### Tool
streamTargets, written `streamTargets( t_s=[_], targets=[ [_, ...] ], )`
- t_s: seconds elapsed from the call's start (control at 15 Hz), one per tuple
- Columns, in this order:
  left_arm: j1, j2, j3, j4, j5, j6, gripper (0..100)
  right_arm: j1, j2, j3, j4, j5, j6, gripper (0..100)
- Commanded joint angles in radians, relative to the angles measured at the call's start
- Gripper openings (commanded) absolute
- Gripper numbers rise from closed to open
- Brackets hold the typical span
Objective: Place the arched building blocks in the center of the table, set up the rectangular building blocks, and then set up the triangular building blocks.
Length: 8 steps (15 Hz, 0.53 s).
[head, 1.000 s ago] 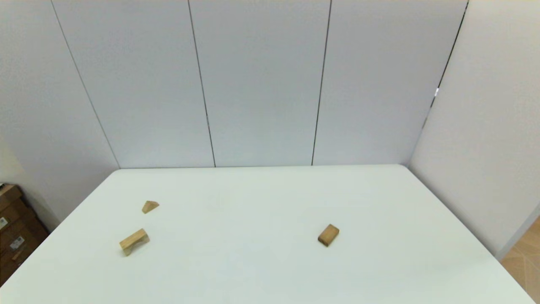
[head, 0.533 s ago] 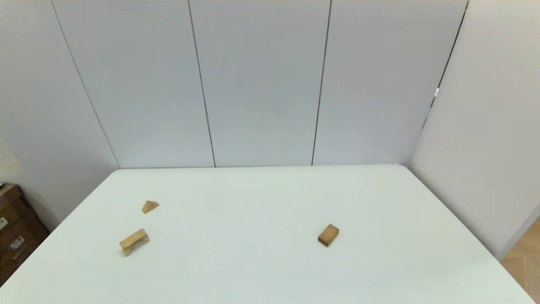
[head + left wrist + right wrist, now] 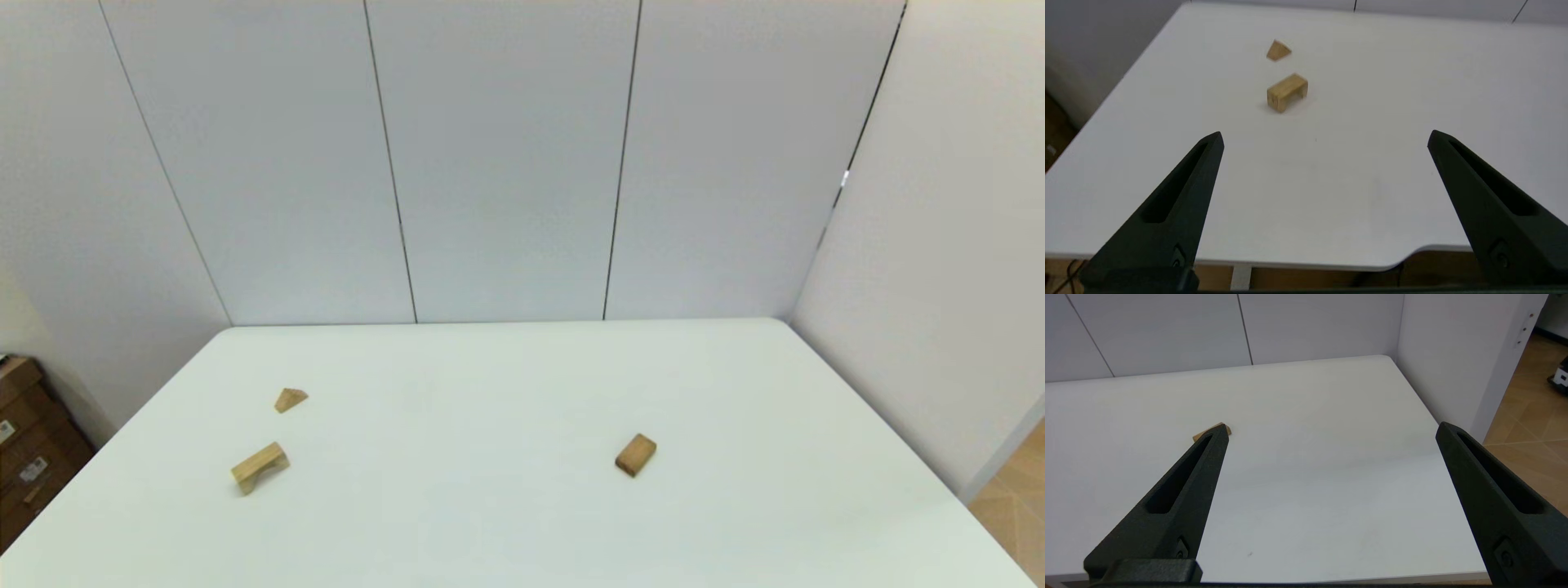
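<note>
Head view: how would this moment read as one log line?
arched block left, untouched | rectangular block right, flat | both grippers open, empty

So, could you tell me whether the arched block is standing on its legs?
Yes: the arched block stands upright, flat top up, cutout facing the table.

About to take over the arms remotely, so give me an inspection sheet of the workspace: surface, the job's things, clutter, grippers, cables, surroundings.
Surface: white table, bare at its centre.
Arched block: on the robot's left side, resting on its two legs, not yet at the centre.
Triangular block: just beyond the arched block, apart from it.
Rectangular block: right of centre, lying flat, alone.
Clutter: nothing seen.
Left gripper: open, empty, back over the near table edge, facing the arched block.
Right gripper: open, empty, back at the near edge; one finger partly hides the rectangular block in its wrist view.
Cables: a dark lead under the near table edge, barely visible.
Surroundings: grey panel walls; cardboard boxes on the floor at far left.
</note>
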Motion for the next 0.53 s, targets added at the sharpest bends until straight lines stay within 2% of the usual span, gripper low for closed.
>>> streamTargets(
  t_s=[0.07, 0.27, 0.53],
  targets=[
    [0.0, 0.144, -0.107, 0.1, -0.003, -0.044, 100, 0.0, 0.0, 0.0, 0.0, -0.001, 0.001, 100],
    [-0.001, 0.181, -0.331, 0.439, -0.012, -0.062, 100, 0.0, 0.0, 0.0, 0.0, -0.001, 0.001, 100],
    [0.0, 0.25, -0.454, 0.588, -0.013, -0.062, 100, 0.0, 0.0, 0.0, 0.0, -0.001, 0.001, 100]
  ],
)
